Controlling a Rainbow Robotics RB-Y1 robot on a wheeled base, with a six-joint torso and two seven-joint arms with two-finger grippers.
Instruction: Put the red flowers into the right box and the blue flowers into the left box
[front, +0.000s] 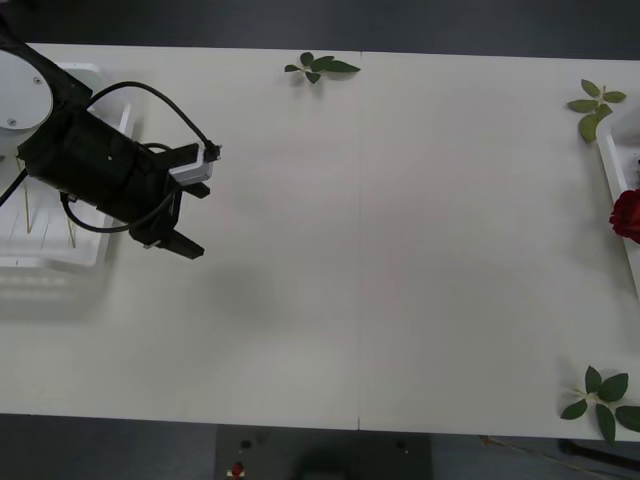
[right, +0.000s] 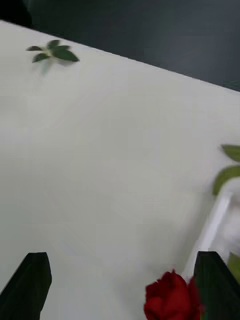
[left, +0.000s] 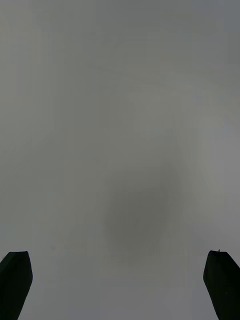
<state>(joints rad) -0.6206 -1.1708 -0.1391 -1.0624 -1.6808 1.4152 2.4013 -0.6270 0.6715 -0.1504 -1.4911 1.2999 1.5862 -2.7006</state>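
Black fingers (left: 16, 280) of left pincer (front: 185, 205) spreading wide, gripping nothing, hovering over bare desk (front: 400, 250) beside left box (front: 70, 255). Right pincer (right: 120, 285) gaping, framing red rose (right: 172, 296) lying against right box (right: 212, 230), probably just delivered.

Left box (front: 60, 255) far left, right box (front: 615, 170) far right.

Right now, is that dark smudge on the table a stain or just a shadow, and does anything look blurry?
Left wrist view: a soft shadow on the bare table, likely the arm's. Right wrist view: the red flower looks soft and blurred. Front view: even light, faint shadow beside the left gripper.
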